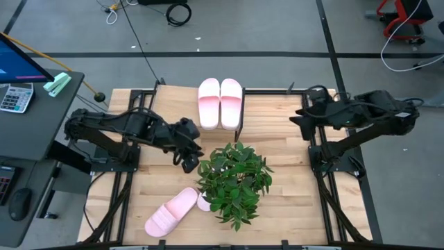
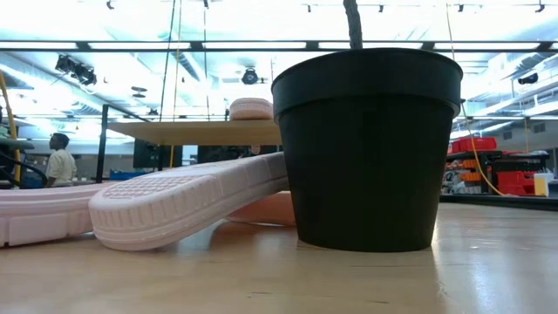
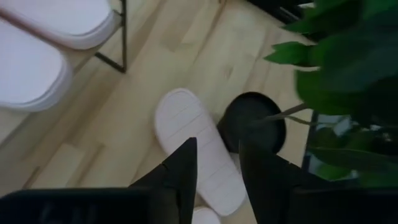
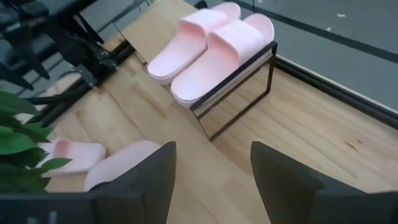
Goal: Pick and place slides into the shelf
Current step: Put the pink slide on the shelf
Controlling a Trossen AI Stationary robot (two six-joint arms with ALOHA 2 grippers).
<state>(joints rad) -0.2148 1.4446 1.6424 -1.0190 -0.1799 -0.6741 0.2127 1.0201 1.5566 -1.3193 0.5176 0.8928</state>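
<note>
Fourth slide (image 1: 203, 202) mostly hidden under plant (image 1: 234, 179); shelf (image 4: 239, 73) partly occupied.

Two pale pink slides (image 1: 220, 103) lie on the shelf (image 4: 233, 73), a light-wood board on a thin black frame, at the tabletop's far edge. Another pale pink slide (image 1: 171, 211), its strap facing up, lies near the front edge. The tabletop (image 1: 291, 201) is light wood in slats. The plant (image 1: 234, 179) has green leaves and a black pot (image 2: 368, 148). Both arms are dark.
</note>
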